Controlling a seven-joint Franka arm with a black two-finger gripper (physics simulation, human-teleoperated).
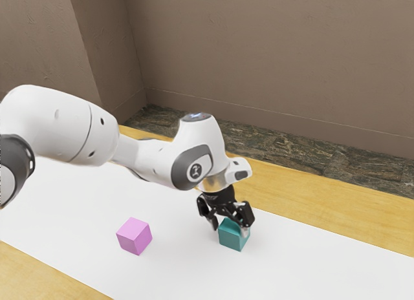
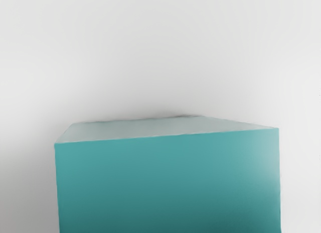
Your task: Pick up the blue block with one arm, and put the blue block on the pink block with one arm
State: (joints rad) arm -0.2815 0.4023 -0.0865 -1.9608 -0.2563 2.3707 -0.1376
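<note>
Blue block (image 1: 231, 239) (image 2: 165, 183) sits on the white table (image 1: 323, 261), right of the pink block (image 1: 134, 236). My gripper (image 1: 231, 227) straddles it; I cannot tell if it grips.

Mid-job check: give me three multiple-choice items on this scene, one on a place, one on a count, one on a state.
1. In the exterior view, the pink block lies where from the blue block? A left; B right; C on top.
2. Blocks on the white mat: A one; B two; C three.
3. The blue block is: A stacked on pink; B unstacked, at the tool; C on the floor.
Answers: 1 A, pink sits nearer the view's left edge. 2 B, one pink, one blue. 3 B, the blocks stand apart.
</note>
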